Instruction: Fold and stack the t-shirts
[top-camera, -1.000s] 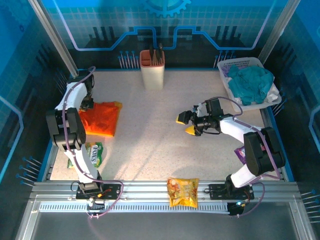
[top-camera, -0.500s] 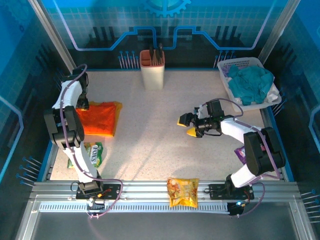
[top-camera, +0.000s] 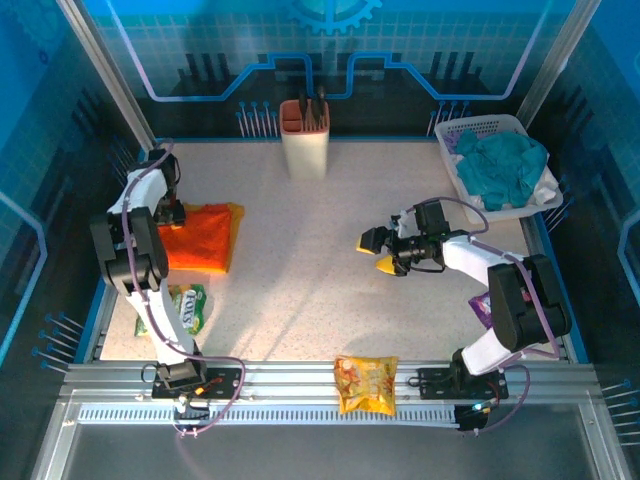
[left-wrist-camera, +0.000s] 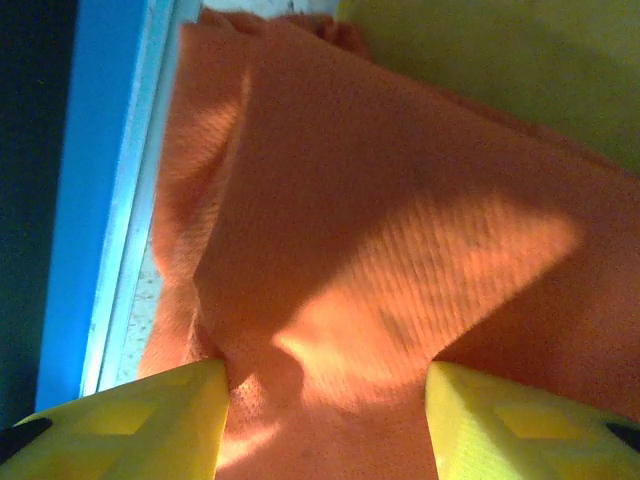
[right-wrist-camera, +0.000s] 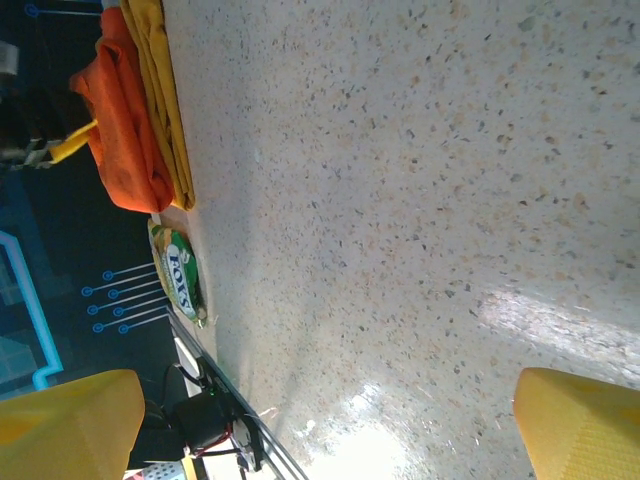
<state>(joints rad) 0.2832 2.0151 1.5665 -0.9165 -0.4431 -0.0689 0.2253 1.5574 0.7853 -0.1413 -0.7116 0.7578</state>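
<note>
stack: orange t-shirt (top-camera: 200, 240) lies folded on top of the mustard t-shirt (top-camera: 236, 213); only a strip of mustard shows along the side facing the table's (top-camera: 320, 290) middle
where: against the left edge of the table, toward the far-left corner
progress: by my read, the fold and the stack are basically done, with both shirts in one pile. What's left is squaring the far-left corner and letting go
orientation: lies flat, folded edges roughly parallel to the table edges
long axis: packet is close to square; probably runs from the left edge toward the middle, but the top view is too foreshortened to be sure
left gripper (left-wrist-camera: 325, 400): at the stack's far-left corner, jaws apart, straddling orange fabric
right gripper (top-camera: 373, 252): jaws wide apart, holding nothing, over bare table right of centre, well apart from the stack
neighbours: green snack packet (top-camera: 185, 305) just on the near side of the stack
</note>
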